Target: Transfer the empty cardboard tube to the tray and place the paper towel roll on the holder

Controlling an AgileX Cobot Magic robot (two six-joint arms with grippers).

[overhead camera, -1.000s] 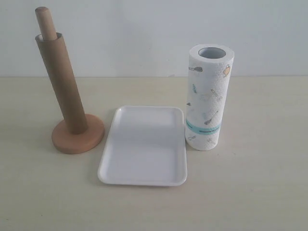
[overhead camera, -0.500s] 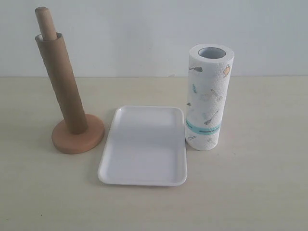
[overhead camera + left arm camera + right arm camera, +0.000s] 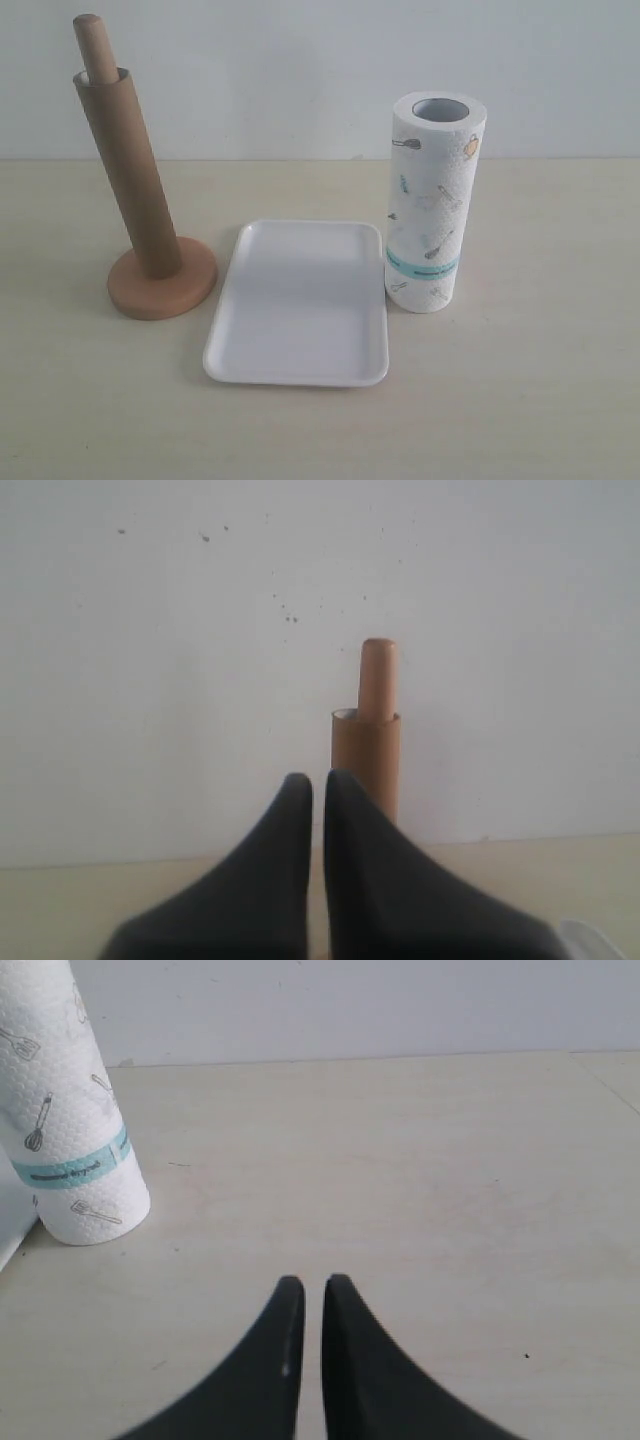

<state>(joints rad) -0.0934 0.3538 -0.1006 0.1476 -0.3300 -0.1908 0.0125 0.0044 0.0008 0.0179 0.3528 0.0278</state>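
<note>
Holder (image 3: 162,285), sleeved by empty cardboard tube (image 3: 128,170), and paper towel roll (image 3: 432,200) flank the tray's (image 3: 297,372) long edges. Left pincer (image 3: 318,780), right pincer (image 3: 312,1285): pressed together.

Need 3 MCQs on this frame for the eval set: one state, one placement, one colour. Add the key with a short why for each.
1. The tray holds:
A. nothing
B. the empty cardboard tube
C. the paper towel roll

2. The empty cardboard tube is:
A. lying flat beside the tray
B. sleeved over the holder
C. pushed inside the paper towel roll

3. The band near the bottom of the paper towel roll is:
A. teal
B. red
C. black

Key:
1 A, the tray's white inside is bare in the exterior view.
2 B, the tube stands on the holder's disc base and the rod pokes out of its top.
3 A, the stripe reads teal in both the exterior and right wrist views.
</note>
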